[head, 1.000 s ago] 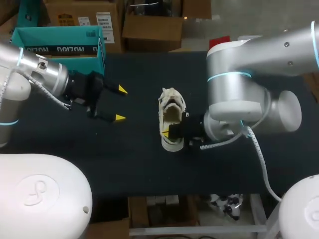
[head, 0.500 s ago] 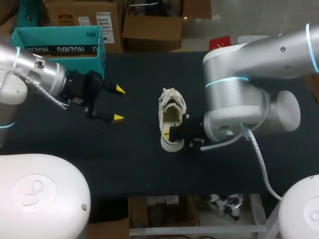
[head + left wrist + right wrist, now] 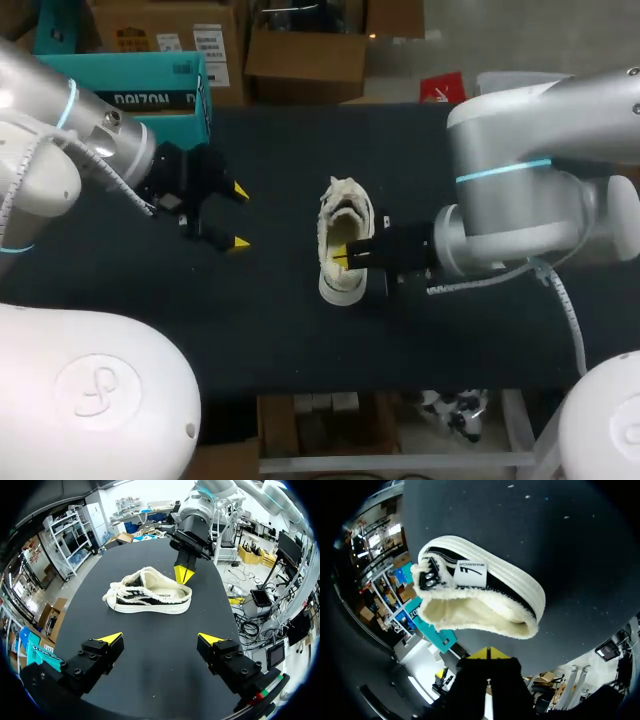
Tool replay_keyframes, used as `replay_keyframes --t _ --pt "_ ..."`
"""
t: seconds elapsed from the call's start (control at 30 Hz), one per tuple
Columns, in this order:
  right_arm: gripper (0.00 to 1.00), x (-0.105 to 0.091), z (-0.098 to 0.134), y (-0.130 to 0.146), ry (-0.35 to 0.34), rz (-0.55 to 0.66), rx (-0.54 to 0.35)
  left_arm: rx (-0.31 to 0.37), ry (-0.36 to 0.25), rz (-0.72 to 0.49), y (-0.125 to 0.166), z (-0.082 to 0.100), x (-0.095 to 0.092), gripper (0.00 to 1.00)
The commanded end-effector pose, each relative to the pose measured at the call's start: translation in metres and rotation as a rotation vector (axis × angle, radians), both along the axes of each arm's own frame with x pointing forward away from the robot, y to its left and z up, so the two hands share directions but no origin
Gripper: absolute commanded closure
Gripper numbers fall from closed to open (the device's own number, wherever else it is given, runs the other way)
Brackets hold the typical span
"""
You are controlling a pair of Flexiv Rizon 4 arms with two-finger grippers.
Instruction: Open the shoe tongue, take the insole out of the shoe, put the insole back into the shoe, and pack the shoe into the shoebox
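"Where's the shoe?"
"The black-and-white, cream-lined canvas shoe (image 3: 343, 240) lies mid black surface (image 3: 270, 330); the teal cardboard shoebox (image 3: 120, 90) sits far left."
"Grippers?"
"Left gripper (image 3: 240, 216) apart, well clear; right gripper (image 3: 343, 258) pinched together at the heel opening."

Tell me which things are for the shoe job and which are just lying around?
For the job:
shoe
shoebox
left gripper, open
right gripper, shut, at the shoe's opening

Just there:
table, only holding them up
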State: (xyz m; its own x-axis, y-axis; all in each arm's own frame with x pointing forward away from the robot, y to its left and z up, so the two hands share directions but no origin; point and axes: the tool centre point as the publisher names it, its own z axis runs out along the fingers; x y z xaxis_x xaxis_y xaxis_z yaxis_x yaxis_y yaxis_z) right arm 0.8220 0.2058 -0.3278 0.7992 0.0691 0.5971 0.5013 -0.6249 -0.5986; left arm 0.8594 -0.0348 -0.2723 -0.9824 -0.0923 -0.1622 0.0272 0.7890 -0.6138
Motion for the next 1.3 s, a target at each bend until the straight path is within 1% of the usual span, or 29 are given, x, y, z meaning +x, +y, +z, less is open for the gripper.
replay_keyframes --t 0.03,0.1,0.13,0.17,0.2,0.23,0.27,0.53,0.57,0.6,0.63,0.67,0.7,0.73,0.77,0.8,0.83,0.87,0.9,0.93,0.97,1.3 --pt "1.00 -0.002 0.020 -0.026 0.029 0.089 0.026 0.055 -0.004 0.021 -0.007 0.001 -0.005 0.00" --pt "0.98 0.000 0.027 -0.028 0.039 0.150 0.030 0.055 -0.004 0.021 -0.007 0.001 -0.005 0.00" --pt "0.89 0.000 0.031 -0.031 0.043 0.184 0.036 0.055 -0.004 0.021 -0.007 0.001 -0.005 0.00" --pt "0.75 0.000 0.035 -0.033 0.056 0.226 0.042 0.055 -0.004 0.021 -0.007 0.001 -0.005 0.00" --pt "0.56 0.001 0.039 -0.035 0.077 0.280 0.054 0.055 -0.004 0.021 -0.007 0.001 -0.005 0.00" --pt "0.00 0.002 0.044 -0.036 0.098 0.331 0.066 0.055 -0.004 0.021 -0.007 0.001 -0.005 0.00" --pt "0.00 0.002 0.048 -0.037 0.117 0.355 0.073 0.055 -0.004 0.021 -0.007 0.001 -0.005 0.00" --pt "0.00 0.002 0.048 -0.037 0.117 0.355 0.073 0.055 -0.004 0.021 -0.007 0.001 -0.005 0.00" --pt "0.00 0.002 0.048 -0.037 0.117 0.355 0.073 0.066 0.008 0.081 -0.013 -0.003 -0.007 0.00" --pt "0.00 0.003 0.045 -0.044 0.115 0.380 0.077 0.081 0.014 0.143 -0.018 -0.007 -0.007 0.00" --pt "0.00 0.002 0.046 -0.052 0.097 0.447 0.075 0.099 0.023 0.180 -0.022 -0.009 -0.004 0.00" --pt "0.00 0.001 0.047 -0.058 0.085 0.475 0.054 0.106 0.047 0.224 -0.025 -0.011 -0.004 0.00" --pt "0.00 0.002 0.049 -0.063 0.093 0.459 0.024 0.104 0.073 0.283 -0.027 -0.012 -0.003 0.00" --pt "0.00 0.003 0.051 -0.068 0.094 0.485 0.003 0.113 0.087 0.330 -0.028 -0.013 -0.003 0.00" --pt "0.00 0.002 0.054 -0.074 0.071 0.532 -0.009 0.127 0.099 0.369 -0.029 -0.013 -0.003 0.00" --pt "0.00 0.001 0.056 -0.079 0.068 0.523 -0.031 0.142 0.109 0.416 -0.030 -0.014 -0.002 0.00" --pt "0.00 0.001 0.058 -0.083 0.071 0.542 -0.058 0.146 0.119 0.443 -0.031 -0.015 -0.003 0.00" --pt "0.00 0.001 0.060 -0.087 0.053 0.591 -0.073 0.145 0.141 0.461 -0.031 -0.015 -0.003 0.00" --pt "0.00 0.001 0.063 -0.090 0.053 0.612 -0.101 0.148 0.153 0.500 -0.032 -0.016 -0.003 0.00" --pt "0.00 0.002 0.066 -0.093 0.075 0.671 -0.134 0.139 0.179 0.539 -0.032 -0.017 -0.002 0.00" --pt "0.00 0.004 0.072 -0.100 0.087 0.779 -0.143 0.114 0.215 0.572 -0.032 -0.016 0.001 0.00" --pt "0.00 0.004 0.072 -0.100 0.087 0.779 -0.143 0.114 0.215 0.572 -0.032 -0.016 0.001 0.00"
